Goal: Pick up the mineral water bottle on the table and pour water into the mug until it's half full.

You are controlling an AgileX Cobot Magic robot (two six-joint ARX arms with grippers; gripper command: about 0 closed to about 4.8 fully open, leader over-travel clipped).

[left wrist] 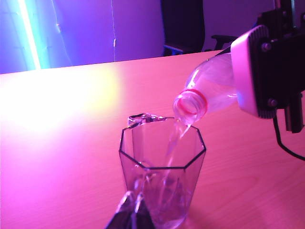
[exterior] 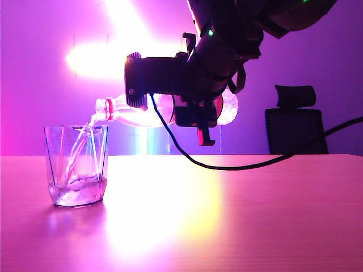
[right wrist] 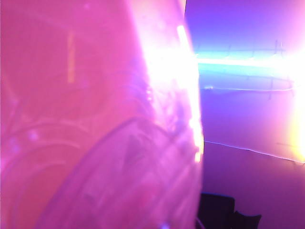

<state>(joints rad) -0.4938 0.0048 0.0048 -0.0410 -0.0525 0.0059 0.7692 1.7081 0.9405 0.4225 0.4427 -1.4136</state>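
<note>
Mineral water bottle (exterior: pixel 142 110), clear with a red neck ring, is lying tilted in the right tool's (exterior: pixel 195 110) grip, streaming water (left wrist: pixel 174 143) into the faceted mug (exterior: pixel 76 164) on the desk (exterior: pixel 238 215); the left tool's (left wrist: pixel 129 217) state is unclear.

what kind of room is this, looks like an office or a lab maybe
Probably an office or lab room under coloured lighting. A black office chair stands behind a wide wooden table, a bright light strip glows on the plain wall, and the right hand pours from a bottle into a glass mug.

One bottle (exterior: pixel 164 110) and one mug (exterior: pixel 76 165) are on view. One table (exterior: pixel 238 215); one chair (exterior: pixel 296 122) behind.
</note>
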